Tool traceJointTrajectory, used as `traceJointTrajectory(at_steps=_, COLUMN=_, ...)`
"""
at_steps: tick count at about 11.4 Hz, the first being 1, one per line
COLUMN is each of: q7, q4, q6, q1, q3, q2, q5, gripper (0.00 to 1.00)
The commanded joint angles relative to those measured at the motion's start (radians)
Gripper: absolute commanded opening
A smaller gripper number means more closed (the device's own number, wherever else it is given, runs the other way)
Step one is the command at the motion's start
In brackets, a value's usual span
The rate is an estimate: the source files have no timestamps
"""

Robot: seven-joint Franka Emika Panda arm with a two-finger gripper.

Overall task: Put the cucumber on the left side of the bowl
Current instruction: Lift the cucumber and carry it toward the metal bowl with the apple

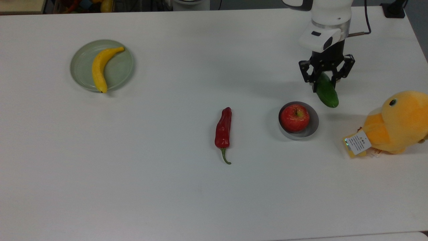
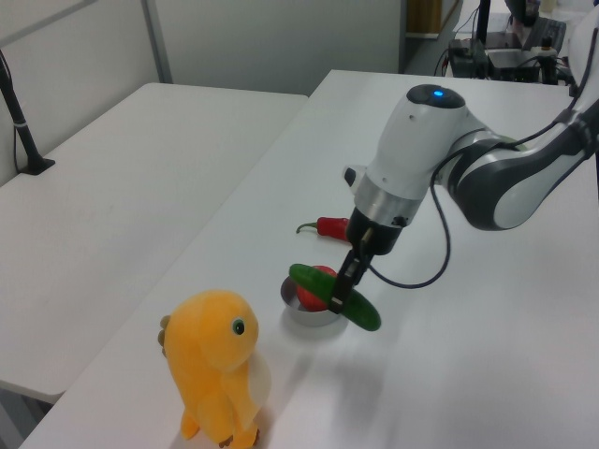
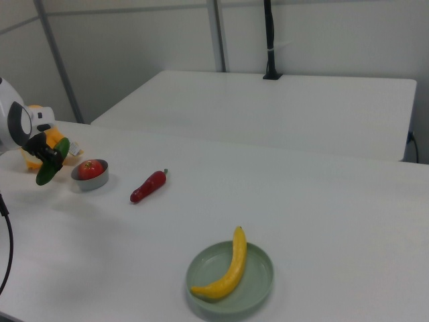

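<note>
Tool (image 1: 323,87) tilted, clamping cucumber (image 1: 328,95)

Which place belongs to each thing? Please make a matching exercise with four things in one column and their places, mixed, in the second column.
Things:
1. cucumber
2. apple
3. banana
4. red chili

Places:
A. on the green plate
B. lying bare on the table
C. held in the gripper
D. inside the bowl

Pairs: 1-C, 2-D, 3-A, 4-B

The arm (image 1: 329,20) reached in from the top view's upper right, wrist tilted, gripper (image 1: 325,80) pointing down, its fingers (image 2: 348,281) clamped on the cucumber (image 1: 327,94), held aloft.
</note>
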Motion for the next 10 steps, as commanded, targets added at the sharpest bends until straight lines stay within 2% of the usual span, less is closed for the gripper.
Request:
traceJointTrajectory(at_steps=1, q7=0.051, q4=0.114, q6=0.012, q1=-0.006, q3=-0.005, q2=0.088, q5=-0.057, gripper=0.16)
traceJointTrajectory(at_steps=3, q7=0.052, q4=0.117, q6=0.015, q1=-0.006, q3=-0.005, q2=0.104, q5=-0.09, gripper=0.18)
traceJointTrajectory(at_steps=10, q7=0.052, q4=0.117, q6=0.065, q1=0.012, q3=-0.001, q2=0.128, q5=-0.11, gripper=0.22)
